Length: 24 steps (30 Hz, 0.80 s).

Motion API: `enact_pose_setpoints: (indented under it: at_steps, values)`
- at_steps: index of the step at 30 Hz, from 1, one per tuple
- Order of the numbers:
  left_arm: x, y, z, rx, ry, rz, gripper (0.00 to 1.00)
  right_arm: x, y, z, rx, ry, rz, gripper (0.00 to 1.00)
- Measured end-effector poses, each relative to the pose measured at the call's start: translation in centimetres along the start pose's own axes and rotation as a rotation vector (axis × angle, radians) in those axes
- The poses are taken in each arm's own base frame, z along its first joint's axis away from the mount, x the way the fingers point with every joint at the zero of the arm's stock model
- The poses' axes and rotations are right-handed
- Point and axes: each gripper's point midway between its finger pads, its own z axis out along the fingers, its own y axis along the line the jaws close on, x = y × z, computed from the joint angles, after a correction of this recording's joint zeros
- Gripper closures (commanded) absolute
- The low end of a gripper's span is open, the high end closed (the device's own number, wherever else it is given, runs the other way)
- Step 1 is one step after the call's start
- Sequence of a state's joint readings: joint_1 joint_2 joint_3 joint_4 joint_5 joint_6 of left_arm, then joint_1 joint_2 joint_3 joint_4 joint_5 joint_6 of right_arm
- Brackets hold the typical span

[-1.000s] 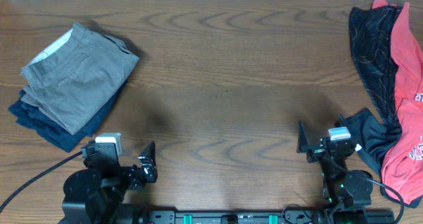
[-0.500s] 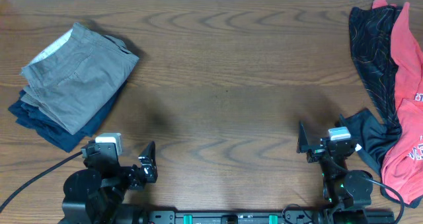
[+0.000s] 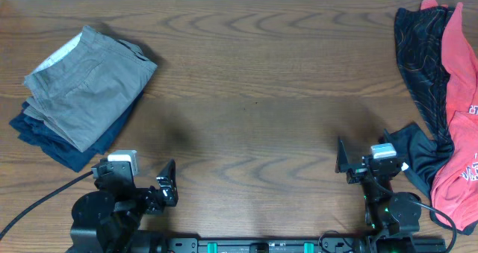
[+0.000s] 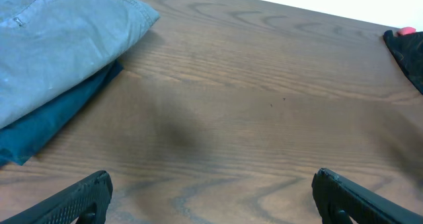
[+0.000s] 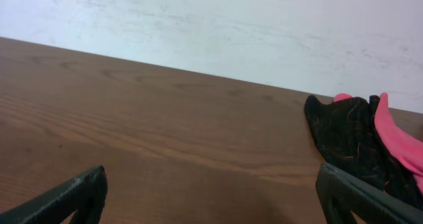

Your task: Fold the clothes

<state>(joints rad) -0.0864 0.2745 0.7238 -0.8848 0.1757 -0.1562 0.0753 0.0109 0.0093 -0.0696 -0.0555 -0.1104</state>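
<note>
- Four garments lie on the wooden surface [image 3: 254, 81]: two in a stack at the far left, two loose at the right edge.
- The left stack is one pair of grey-taupe shorts [image 3: 86, 85], folded, with a strip of pale lining showing along its upper-left edge. It lies on top of one folded navy garment [image 3: 56, 145].
- The navy piece sticks out below and to the left of the shorts.
- In the right-hand pair, one black-patterned garment [image 3: 418, 66] lies unfolded. One red garment [image 3: 459, 119] lies beside it and partly over it, reaching the surface's right edge.
- There are two arms, both low at the near edge of the surface.
- The left hand [image 4: 211, 180] has its two fingers spread wide and grips nothing. It sits just below the stack, apart from it.
- The right hand [image 5: 211, 173] is likewise spread wide and empty. A dark fold of the black-patterned garment lies just beside it.
</note>
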Motion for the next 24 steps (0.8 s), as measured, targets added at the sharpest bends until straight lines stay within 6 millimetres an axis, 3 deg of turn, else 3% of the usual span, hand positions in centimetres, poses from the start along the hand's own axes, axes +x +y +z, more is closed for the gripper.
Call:
enact_pose_setpoints:
  at_steps: [5, 13, 24]
  values:
    - [0.2, 0.0, 0.0, -0.002, 0.008, -0.001, 0.02, 0.0, 0.0, 0.0, 0.0, 0.0, 0.0, 0.01]
    - [3.3, 1.2, -0.1, -0.033, 0.047, 0.016, 0.02, 0.0, 0.0, 0.0, 0.0, 0.0, 0.0, 0.01]
    - [3.2, 2.8, 5.8, -0.031, -0.193, 0.127, 0.02, 0.0, 0.0, 0.0, 0.0, 0.0, 0.0, 0.01]
